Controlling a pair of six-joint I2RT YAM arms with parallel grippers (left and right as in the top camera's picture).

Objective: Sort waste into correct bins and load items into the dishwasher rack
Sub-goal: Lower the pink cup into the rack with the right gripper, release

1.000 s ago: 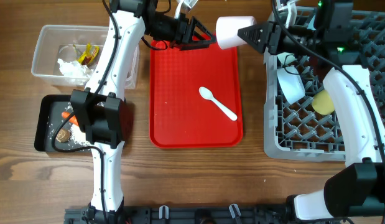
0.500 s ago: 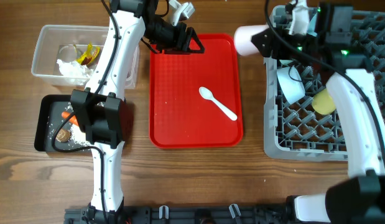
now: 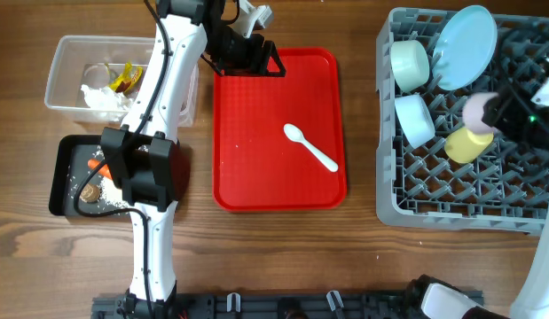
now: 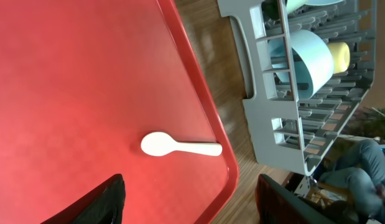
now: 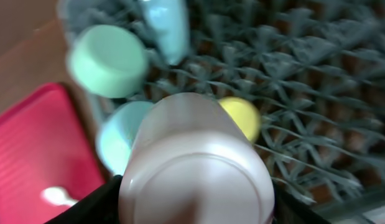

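Note:
My right gripper is shut on the pink cup, holding it over the grey dishwasher rack. In the right wrist view the cup's base fills the space between the two dark fingers. In the rack stand a pale blue plate, two bowls and a yellow cup. The white spoon lies on the red tray. My left gripper hangs open over the tray's far edge, holding nothing.
At the left, a clear tub holds wrappers and white tissue. A black tray in front of it holds a carrot, a brown lump and rice grains. The left arm's white links cross over both bins.
The right arm has swung the pink cup from beside the red tray's far right corner to over the rack. The left gripper has pulled back a little to the left and widened.

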